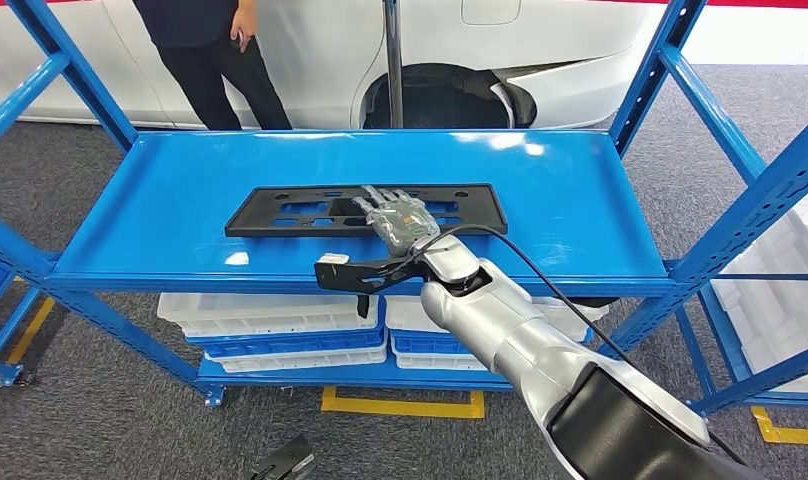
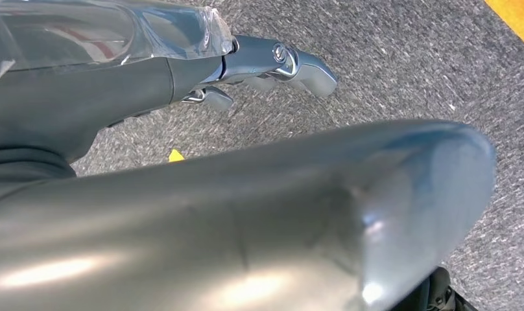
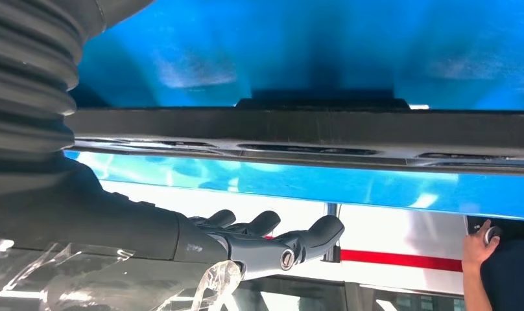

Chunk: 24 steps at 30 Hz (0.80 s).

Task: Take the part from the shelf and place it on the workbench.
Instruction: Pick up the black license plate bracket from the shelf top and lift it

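Observation:
A flat black plastic part (image 1: 280,212) with several slots lies in the middle of the blue shelf top (image 1: 160,200). My right hand (image 1: 400,220) is stretched over the part's middle, fingers extended and holding nothing. The right wrist view shows the part's long edge (image 3: 311,129), with a strip of blue shelf between it and my right hand (image 3: 259,240). My left hand (image 2: 272,61) hangs over the grey carpet, fingers loose and empty.
Blue uprights (image 1: 650,70) frame the shelf on both sides. White bins (image 1: 270,320) sit on the lower level, and white crates (image 1: 780,290) stand at the right. A person (image 1: 210,50) stands behind the shelf by a white car (image 1: 540,50).

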{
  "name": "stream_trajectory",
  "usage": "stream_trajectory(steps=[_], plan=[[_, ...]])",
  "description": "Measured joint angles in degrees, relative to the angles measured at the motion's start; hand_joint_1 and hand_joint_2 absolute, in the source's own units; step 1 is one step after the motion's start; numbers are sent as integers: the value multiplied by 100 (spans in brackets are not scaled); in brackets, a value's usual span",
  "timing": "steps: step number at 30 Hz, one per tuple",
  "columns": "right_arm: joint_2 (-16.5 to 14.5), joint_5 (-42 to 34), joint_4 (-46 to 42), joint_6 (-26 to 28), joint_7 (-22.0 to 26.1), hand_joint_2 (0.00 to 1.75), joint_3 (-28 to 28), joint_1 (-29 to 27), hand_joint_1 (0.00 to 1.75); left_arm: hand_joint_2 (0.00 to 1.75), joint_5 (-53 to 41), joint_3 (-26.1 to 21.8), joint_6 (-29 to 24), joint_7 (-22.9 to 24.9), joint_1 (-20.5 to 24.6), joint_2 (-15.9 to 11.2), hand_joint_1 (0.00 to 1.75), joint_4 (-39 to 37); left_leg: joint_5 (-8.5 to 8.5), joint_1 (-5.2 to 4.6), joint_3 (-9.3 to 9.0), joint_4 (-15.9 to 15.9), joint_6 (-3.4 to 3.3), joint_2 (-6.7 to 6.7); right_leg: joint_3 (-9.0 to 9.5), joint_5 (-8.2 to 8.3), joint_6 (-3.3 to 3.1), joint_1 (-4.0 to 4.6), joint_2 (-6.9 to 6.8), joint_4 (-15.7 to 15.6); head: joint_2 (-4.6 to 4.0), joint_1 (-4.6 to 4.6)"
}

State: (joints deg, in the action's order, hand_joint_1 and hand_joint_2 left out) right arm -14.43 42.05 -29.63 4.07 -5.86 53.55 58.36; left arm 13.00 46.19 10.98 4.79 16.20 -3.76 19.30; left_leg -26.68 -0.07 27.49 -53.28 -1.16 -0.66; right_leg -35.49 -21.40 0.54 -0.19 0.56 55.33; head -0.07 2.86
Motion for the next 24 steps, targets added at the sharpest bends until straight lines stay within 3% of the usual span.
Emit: stream_trajectory(steps=[24], plan=[[-98,-315,-357,-73,110,175,0,173,0,0,-96,-11,123,-2,-30,1,0,-2,0,0,4,0,0,0,-5,0,0,0,0,0,0,0]])
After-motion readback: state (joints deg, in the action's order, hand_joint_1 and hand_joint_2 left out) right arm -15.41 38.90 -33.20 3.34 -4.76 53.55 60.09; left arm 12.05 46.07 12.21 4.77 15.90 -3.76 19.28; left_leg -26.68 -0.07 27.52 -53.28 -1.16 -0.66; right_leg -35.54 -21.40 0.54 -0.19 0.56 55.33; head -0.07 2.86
